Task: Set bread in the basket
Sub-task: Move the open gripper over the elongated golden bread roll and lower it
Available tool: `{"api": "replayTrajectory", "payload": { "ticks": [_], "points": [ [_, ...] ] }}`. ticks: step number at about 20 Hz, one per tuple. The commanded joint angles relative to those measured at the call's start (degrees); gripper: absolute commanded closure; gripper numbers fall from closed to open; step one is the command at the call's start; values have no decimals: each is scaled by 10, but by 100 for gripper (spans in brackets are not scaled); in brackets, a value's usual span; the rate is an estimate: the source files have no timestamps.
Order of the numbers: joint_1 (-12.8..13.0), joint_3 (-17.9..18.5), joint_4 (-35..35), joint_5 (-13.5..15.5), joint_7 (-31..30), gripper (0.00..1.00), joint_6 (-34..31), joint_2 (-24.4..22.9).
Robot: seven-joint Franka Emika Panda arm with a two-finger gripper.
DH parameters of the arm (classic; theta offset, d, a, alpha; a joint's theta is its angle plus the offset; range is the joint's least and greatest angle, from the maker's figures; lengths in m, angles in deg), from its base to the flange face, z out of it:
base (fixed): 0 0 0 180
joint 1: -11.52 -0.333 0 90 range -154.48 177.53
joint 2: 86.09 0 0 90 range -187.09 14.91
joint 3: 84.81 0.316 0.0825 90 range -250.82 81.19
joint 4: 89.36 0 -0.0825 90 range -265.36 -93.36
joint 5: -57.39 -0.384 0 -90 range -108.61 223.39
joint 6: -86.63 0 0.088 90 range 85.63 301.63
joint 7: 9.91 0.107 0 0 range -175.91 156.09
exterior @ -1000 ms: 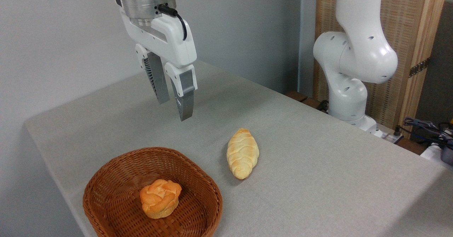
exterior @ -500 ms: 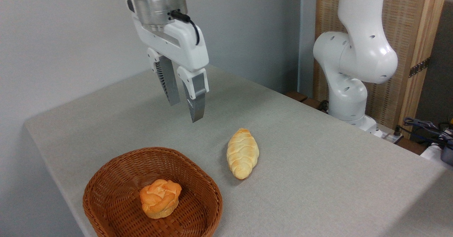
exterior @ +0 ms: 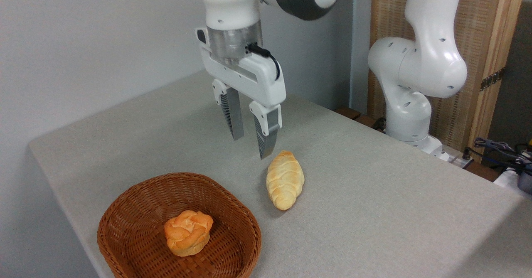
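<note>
Bread (exterior: 285,180) lies on the table (exterior: 374,186), right of the basket (exterior: 137,211) (a bun (exterior: 188,232) sits inside); the gripper (exterior: 251,147) hangs above it, fingers spread, empty.

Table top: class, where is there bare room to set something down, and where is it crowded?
Bare cloth on the table lies right of the bread, and along the left behind the basket. It is crowded where the basket sits by the bread.
</note>
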Motion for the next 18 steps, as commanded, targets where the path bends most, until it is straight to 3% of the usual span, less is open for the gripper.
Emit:
{"api": "replayTrajectory", "payload": {
  "ticks": [1,3,5,7,11,12,14,18],
  "points": [
    [1,4,-60,-11,13,0,31,-29],
    [0,4,-97,-50,9,0,31,-41],
    [-17,4,-118,-57,-14,0,20,-47],
    [-21,3,-123,-56,-103,0,19,-47],
    [-20,3,-128,-46,-248,0,32,-39],
    [-19,3,-130,-24,-271,0,47,-37],
    [-19,3,-134,4,-274,0,63,-34],
    [-13,3,-157,4,-275,0,92,-33]
  ]
}}
